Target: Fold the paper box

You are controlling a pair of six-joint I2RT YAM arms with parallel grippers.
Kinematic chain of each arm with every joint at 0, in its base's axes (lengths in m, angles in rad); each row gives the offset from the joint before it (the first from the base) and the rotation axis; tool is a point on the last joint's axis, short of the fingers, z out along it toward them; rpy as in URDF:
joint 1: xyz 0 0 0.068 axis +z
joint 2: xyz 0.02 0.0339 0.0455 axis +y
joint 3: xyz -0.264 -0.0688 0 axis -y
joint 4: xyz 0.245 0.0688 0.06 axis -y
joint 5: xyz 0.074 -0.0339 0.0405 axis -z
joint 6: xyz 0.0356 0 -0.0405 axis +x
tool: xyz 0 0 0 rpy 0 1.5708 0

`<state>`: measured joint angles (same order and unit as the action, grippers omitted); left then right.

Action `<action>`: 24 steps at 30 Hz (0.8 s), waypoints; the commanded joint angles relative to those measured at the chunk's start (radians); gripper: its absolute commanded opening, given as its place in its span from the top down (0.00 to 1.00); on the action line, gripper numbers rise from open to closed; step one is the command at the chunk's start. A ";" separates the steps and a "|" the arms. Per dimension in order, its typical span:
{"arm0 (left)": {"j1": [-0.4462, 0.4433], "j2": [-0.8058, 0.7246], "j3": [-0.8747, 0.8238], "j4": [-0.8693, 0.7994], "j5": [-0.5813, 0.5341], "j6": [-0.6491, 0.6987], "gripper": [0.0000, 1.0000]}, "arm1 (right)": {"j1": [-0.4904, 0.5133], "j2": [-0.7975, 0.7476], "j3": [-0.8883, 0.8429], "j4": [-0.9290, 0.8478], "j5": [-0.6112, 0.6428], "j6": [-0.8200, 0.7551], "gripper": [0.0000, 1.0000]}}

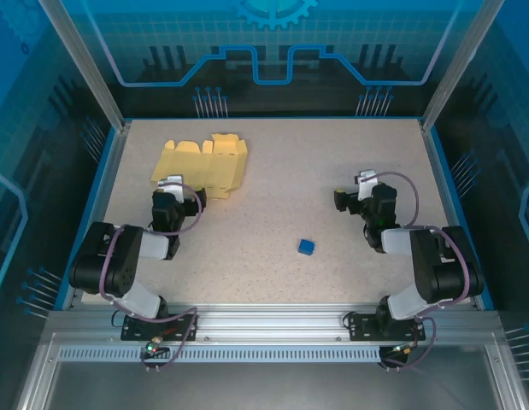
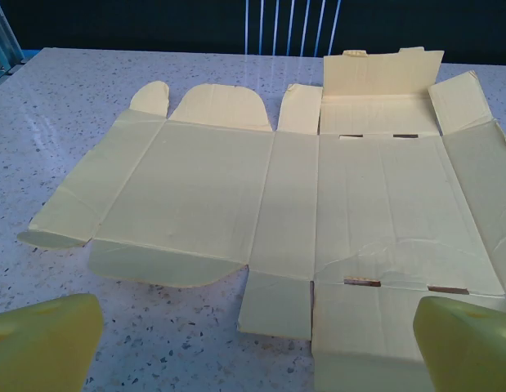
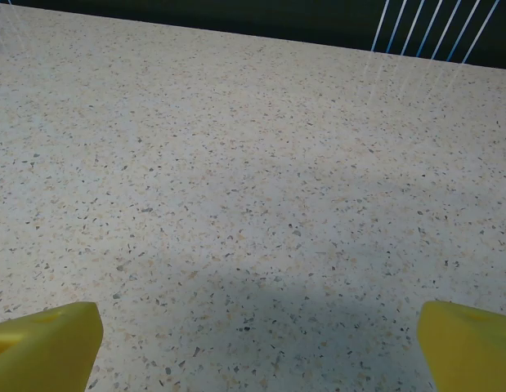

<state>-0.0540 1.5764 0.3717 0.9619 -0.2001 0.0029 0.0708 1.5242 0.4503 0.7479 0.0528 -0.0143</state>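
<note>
The speckled surface (image 1: 273, 213) sat inside a blue-walled enclosure. The paper box (image 1: 200, 164) lay unfolded at its far left, with one back flap raised. The left end effector (image 1: 171, 183) stood open at the sheet's near edge, holding nothing. The right end effector (image 1: 364, 178) stood open and empty, well apart. A blue cube (image 1: 306, 247) lay nearer the arms.

Light is bright and even, a soft shadow falls across the near table (image 3: 236, 318), and focus is sharp.
</note>
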 commanded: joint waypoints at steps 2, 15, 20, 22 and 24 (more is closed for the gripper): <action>0.007 -0.023 -0.009 0.001 0.021 0.015 0.01 | -0.013 -0.021 -0.013 -0.005 0.013 0.014 0.00; 0.031 -0.025 0.008 -0.035 0.063 -0.003 0.01 | -0.014 -0.021 -0.012 -0.007 0.012 0.013 0.00; 0.040 -0.026 0.009 -0.037 0.072 -0.011 0.01 | -0.014 -0.021 -0.013 -0.007 0.011 0.013 0.00; 0.040 -0.027 0.009 -0.036 0.073 -0.011 0.01 | -0.014 -0.021 -0.012 -0.007 0.011 0.014 0.00; 0.041 -0.026 0.009 -0.037 0.075 -0.011 0.01 | -0.015 -0.021 -0.012 -0.007 0.012 0.013 0.00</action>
<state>-0.0269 1.5749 0.3717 0.9272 -0.1532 -0.0002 0.0708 1.5242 0.4503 0.7479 0.0528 -0.0143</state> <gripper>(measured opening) 0.990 0.997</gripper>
